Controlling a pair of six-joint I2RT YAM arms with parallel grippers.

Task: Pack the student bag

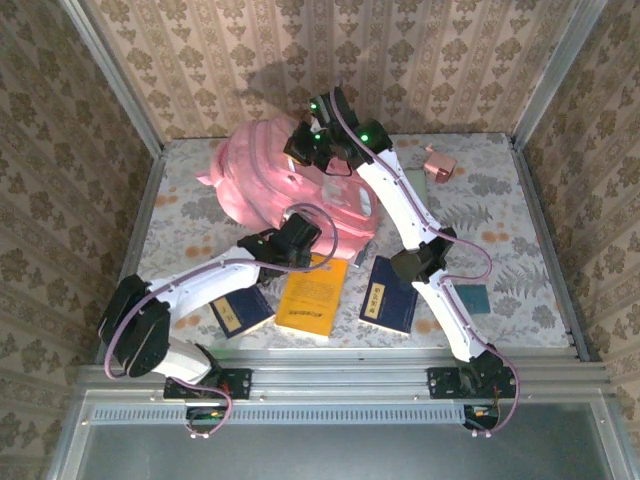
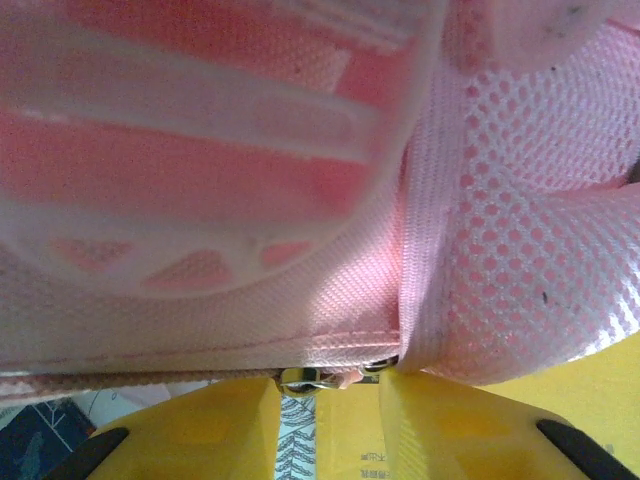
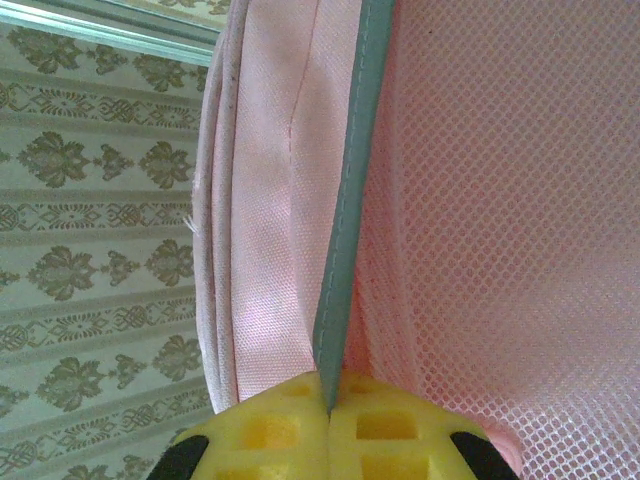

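The student bag (image 1: 262, 185), a big pink backpack, lies at the back middle of the table. My right gripper (image 1: 310, 150) sits at its top edge. In the right wrist view that gripper (image 3: 328, 398) is shut on the bag's grey-green trim (image 3: 345, 250), with pink mesh (image 3: 500, 250) to the right. My left gripper (image 1: 306, 228) presses against the bag's near lower edge. In the left wrist view it (image 2: 328, 388) stands open, and a metal zipper pull (image 2: 303, 378) lies between its yellow fingertips under the pink fabric (image 2: 300, 300).
A yellow book (image 1: 315, 295) lies in front of the bag, flanked by a dark blue book (image 1: 241, 313) and another blue book (image 1: 390, 296). A small teal item (image 1: 473, 298) sits near the right arm. A small pink box (image 1: 438, 163) stands at the back right.
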